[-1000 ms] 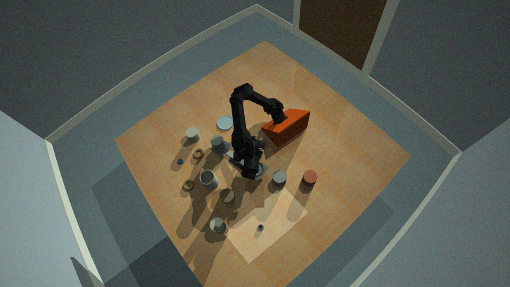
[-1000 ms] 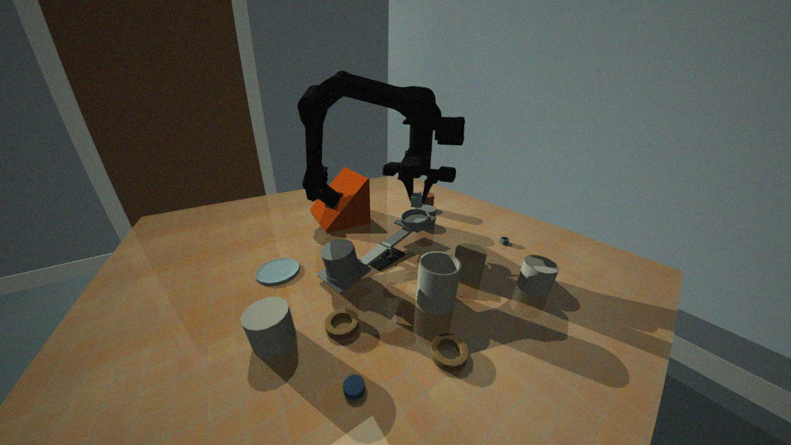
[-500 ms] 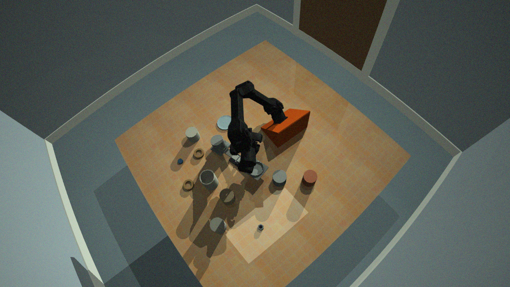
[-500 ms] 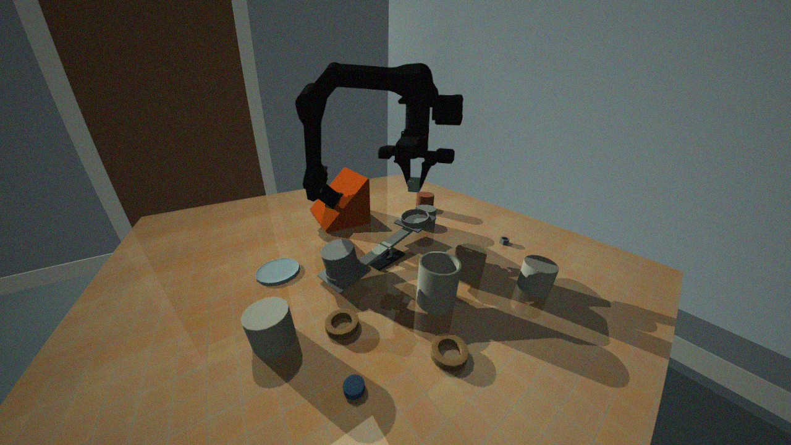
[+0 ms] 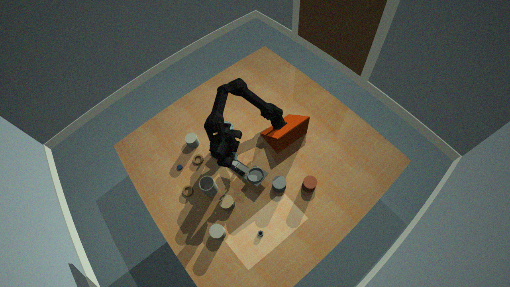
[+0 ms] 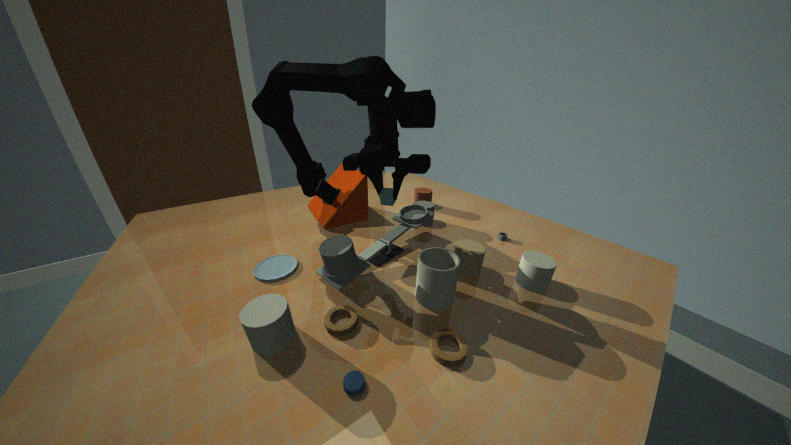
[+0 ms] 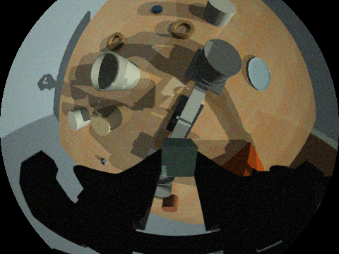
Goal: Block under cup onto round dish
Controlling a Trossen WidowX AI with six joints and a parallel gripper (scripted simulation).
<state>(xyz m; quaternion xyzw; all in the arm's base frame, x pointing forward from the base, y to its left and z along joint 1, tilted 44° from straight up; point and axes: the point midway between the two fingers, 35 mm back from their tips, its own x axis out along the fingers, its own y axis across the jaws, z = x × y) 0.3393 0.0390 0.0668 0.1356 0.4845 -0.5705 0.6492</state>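
Note:
My gripper [image 6: 387,198] [image 7: 177,154] is shut on a dark green block [image 6: 387,193] [image 7: 178,156], above the table and near the balance's raised end. The balance's beam [image 5: 240,166] [image 6: 381,243] [image 7: 192,102] slopes up to a ringed pan with no cup on it. A grey cup [image 6: 338,257] [image 7: 222,60] stands upside down on the low end. The pale blue round dish [image 6: 275,268] [image 7: 258,74] lies beside that end; nothing is on it. A grey open-topped cup [image 5: 208,185] [image 6: 437,282] [image 7: 127,75] stands on the table. The arm hides most of the dish in the top view.
A grey cylinder [image 5: 279,183] and a red one [image 5: 309,182] stand beyond the raised end. White cylinders [image 6: 268,326] [image 6: 536,271], a beige cylinder [image 6: 469,262], brown rings, a blue disc [image 6: 353,382] and a small nut stand around. An orange wedge [image 5: 292,124] is at the arm's base.

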